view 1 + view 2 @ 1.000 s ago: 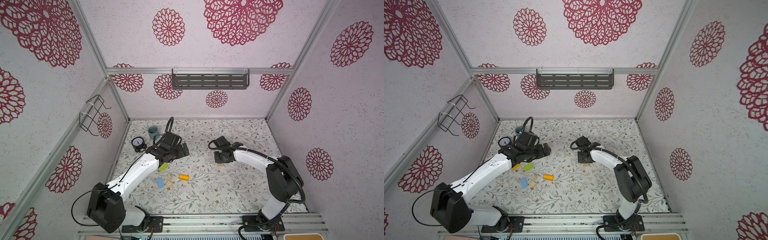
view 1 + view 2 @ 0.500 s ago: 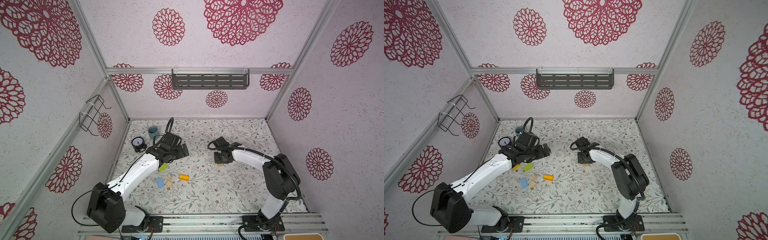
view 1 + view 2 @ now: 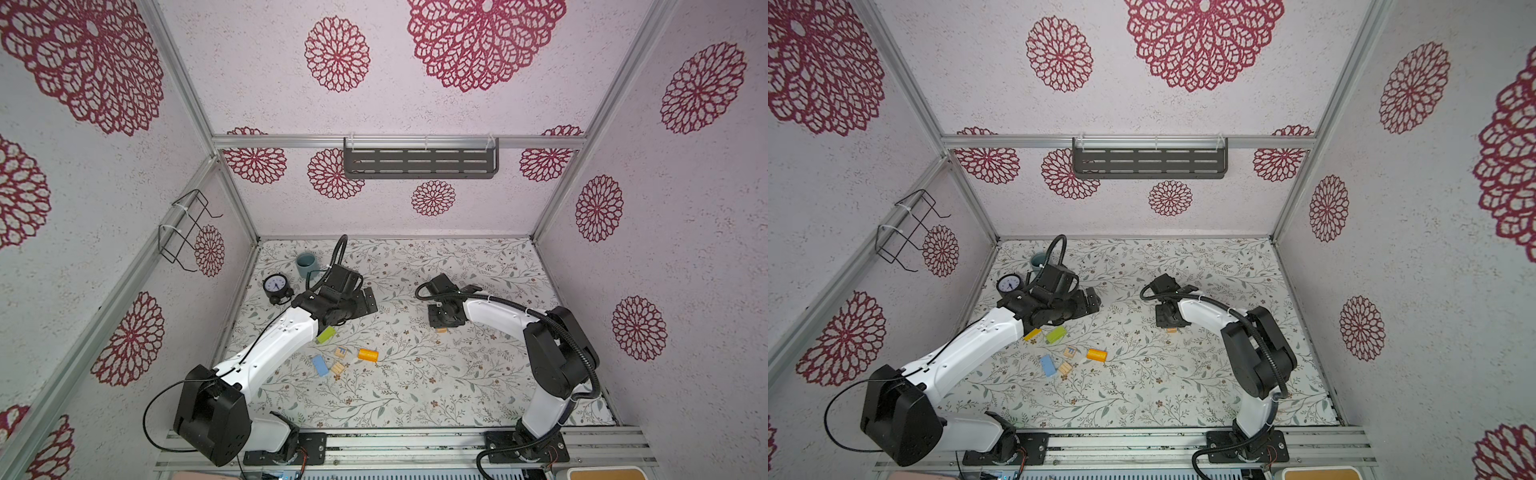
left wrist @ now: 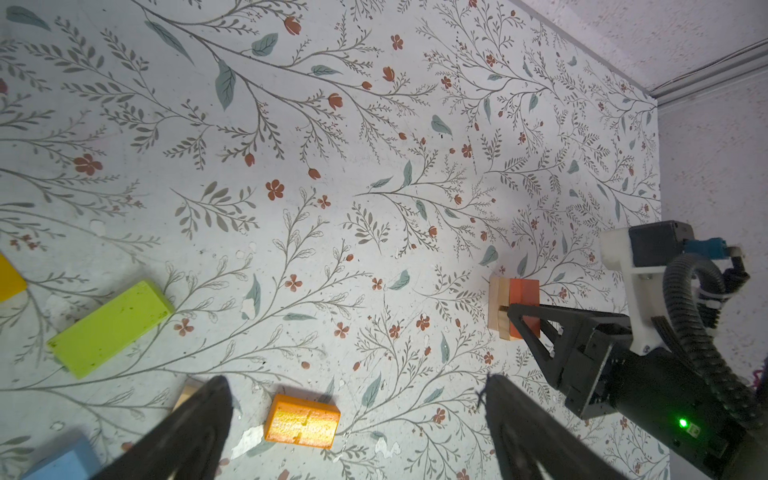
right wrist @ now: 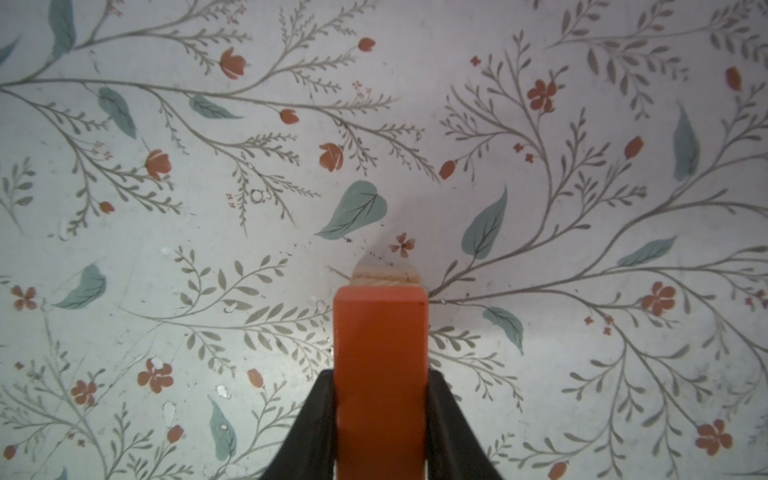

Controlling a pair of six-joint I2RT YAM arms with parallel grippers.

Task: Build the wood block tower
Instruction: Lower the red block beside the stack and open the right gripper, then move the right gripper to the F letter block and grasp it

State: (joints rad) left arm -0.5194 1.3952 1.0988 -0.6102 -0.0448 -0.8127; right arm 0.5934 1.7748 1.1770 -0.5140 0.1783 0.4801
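Note:
My right gripper (image 5: 380, 376) is shut on an orange-red block (image 5: 380, 332), its jaws pressed on both sides. That block (image 4: 524, 305) rests on a plain wooden block (image 4: 498, 307), making a low two-block tower right of the table's middle (image 3: 441, 330). My left gripper (image 4: 356, 382) is open and hangs above the table with nothing between its fingers. Loose wood blocks lie below the left arm: a green block (image 3: 326, 334), a light blue block (image 3: 320, 365), two letter cubes (image 3: 341, 352) and an orange cylinder (image 3: 368, 355). A yellow block (image 3: 1032, 334) shows in a top view.
A grey-blue cup (image 3: 306, 264) and a round black alarm clock (image 3: 275, 286) stand at the back left, behind the left arm. A dark shelf (image 3: 419, 163) hangs on the back wall and a wire rack (image 3: 187, 228) on the left wall.
The right arm's elbow has swung slightly left while its gripper stays over the same spot with the orange-red block. The left arm has barely moved.

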